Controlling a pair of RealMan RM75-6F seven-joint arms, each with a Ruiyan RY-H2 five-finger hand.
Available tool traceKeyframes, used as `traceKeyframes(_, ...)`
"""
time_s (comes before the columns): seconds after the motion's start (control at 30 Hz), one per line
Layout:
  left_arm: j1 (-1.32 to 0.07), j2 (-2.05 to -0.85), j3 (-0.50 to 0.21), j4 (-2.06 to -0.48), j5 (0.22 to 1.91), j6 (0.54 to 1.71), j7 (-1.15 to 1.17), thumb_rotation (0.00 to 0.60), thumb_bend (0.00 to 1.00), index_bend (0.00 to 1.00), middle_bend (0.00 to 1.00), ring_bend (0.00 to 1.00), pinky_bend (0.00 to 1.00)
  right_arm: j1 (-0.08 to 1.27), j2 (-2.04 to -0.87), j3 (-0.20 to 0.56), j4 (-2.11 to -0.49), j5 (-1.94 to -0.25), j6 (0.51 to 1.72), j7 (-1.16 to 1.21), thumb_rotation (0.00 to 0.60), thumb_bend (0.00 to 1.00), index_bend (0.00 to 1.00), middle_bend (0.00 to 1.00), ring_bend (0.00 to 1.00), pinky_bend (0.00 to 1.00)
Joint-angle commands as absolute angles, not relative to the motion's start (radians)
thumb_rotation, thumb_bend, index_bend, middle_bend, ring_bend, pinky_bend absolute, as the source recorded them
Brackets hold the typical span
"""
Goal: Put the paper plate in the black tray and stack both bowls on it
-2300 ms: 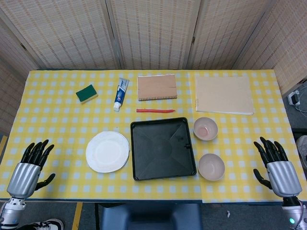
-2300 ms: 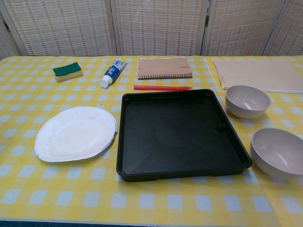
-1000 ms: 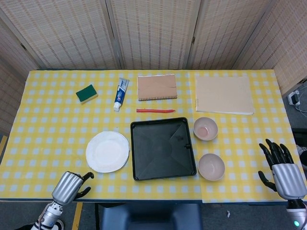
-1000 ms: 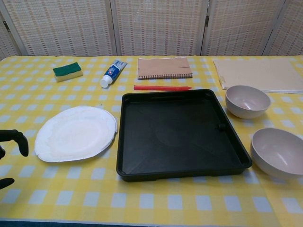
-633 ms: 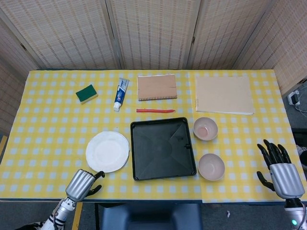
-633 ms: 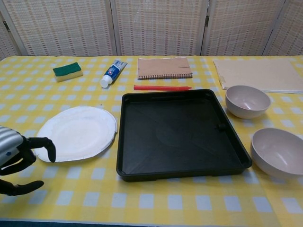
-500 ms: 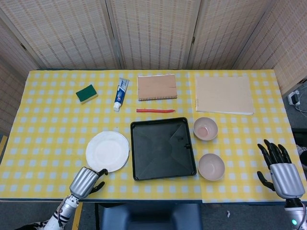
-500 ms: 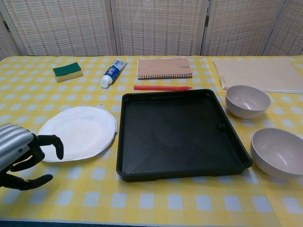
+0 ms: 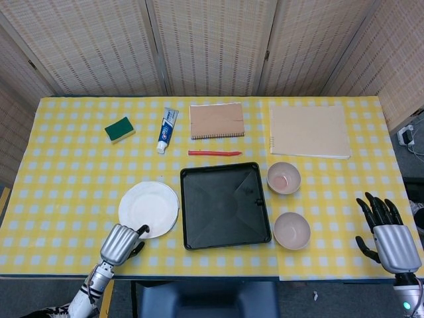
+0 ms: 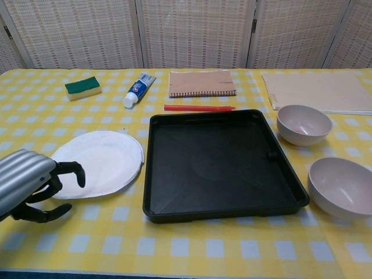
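The white paper plate (image 9: pixel 149 209) (image 10: pixel 102 163) lies flat on the yellow checked cloth, just left of the black tray (image 9: pixel 225 205) (image 10: pixel 221 163), which holds nothing. Two beige bowls stand right of the tray: the far bowl (image 9: pixel 283 177) (image 10: pixel 303 124) and the near bowl (image 9: pixel 292 230) (image 10: pixel 343 186). My left hand (image 9: pixel 121 243) (image 10: pixel 29 183) is at the plate's near left edge. Its fingers curl over the rim and its thumb is apart below; it holds nothing. My right hand (image 9: pixel 387 232) hovers over the table's front right corner with fingers spread, far from the bowls.
Along the far side lie a green sponge (image 9: pixel 120 129), a toothpaste tube (image 9: pixel 167 130), a brown notebook (image 9: pixel 216 120), a red pen (image 9: pixel 214 153) just behind the tray, and a beige pad (image 9: pixel 309 130) behind the far bowl.
My left hand has come from the front left corner rightward and down to the plate's near edge. The right hand has shifted only slightly. Plate, tray and bowls have not moved.
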State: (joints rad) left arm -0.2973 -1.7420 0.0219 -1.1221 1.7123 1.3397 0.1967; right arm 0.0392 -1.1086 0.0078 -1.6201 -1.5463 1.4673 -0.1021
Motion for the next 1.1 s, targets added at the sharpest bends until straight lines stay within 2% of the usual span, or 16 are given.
traceKeyframes(0.03,-0.303,-1.762,0.019,-1.087,1.705,1.345,0.182,0.600,0.36,0.45,1.00,0.97,1.00,0.041,-1.109,0.008,-1.624,-1.542,1.462,-0.106,0.600,0.38,0.00,0.00,0.00,0.00)
traceKeyframes(0.57,-0.305,-1.852,-0.007,-0.965,1.650,1.379,0.161,0.600,0.36,0.48,1.00,0.97,1.00,0.039,-1.101,0.015,-1.637,-1.517,1.458,-0.121,0.600,0.38,0.00,0.00,0.00,0.00)
traceKeyframes(0.73,-0.307,-1.873,-0.008,-0.930,1.647,1.393,0.156,0.600,0.36,0.52,1.00,0.97,1.00,0.040,-1.102,0.014,-1.635,-1.517,1.455,-0.121,0.600,0.38,0.00,0.00,0.00,0.00)
traceKeyframes(0.9,-0.309,-1.907,-0.014,-0.874,1.654,1.439,0.125,0.600,0.44,0.61,1.00,0.97,1.00,0.042,-1.100,0.012,-1.636,-1.519,1.451,-0.117,0.600,0.38,0.00,0.00,0.00,0.00)
traceKeyframes(1.1,-0.316,-1.939,-0.012,-0.812,1.668,1.482,0.090,0.600,0.47,0.63,1.00,0.97,1.00,0.041,-1.099,0.010,-1.637,-1.524,1.455,-0.117,0.600,0.38,0.00,0.00,0.00,0.00)
